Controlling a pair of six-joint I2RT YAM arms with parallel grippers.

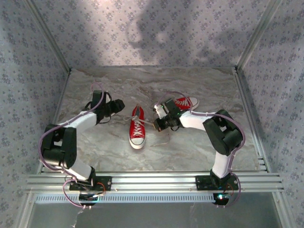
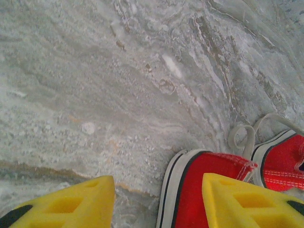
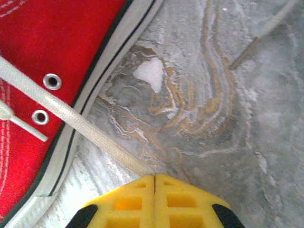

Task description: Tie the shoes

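Across the top external view, the centre sneaker (image 1: 137, 127) lies mid-table, white toe cap toward the arm bases. The second sneaker (image 1: 186, 102) lies to its right and farther back, partly behind the right arm. The left gripper (image 1: 117, 107) sits just left of the centre sneaker's heel. The right gripper (image 1: 156, 124) sits just right of its lacing. The table (image 1: 95, 152) is grey and marble-patterned, enclosed by patterned walls (image 1: 142, 33) and aluminium rails (image 1: 152, 179).

Left wrist view: the left gripper (image 2: 156, 183) has its yellow fingers apart and holds nothing. The centre sneaker (image 2: 190, 190) shows its heel just beyond the gap, and its side to the right.

Right wrist view: the right gripper (image 3: 154, 178) has its fingers pressed together on a white lace (image 3: 85, 126). The lace runs from the eyelets (image 3: 52, 81) of the centre sneaker (image 3: 52, 42) across its sole to the fingertips.
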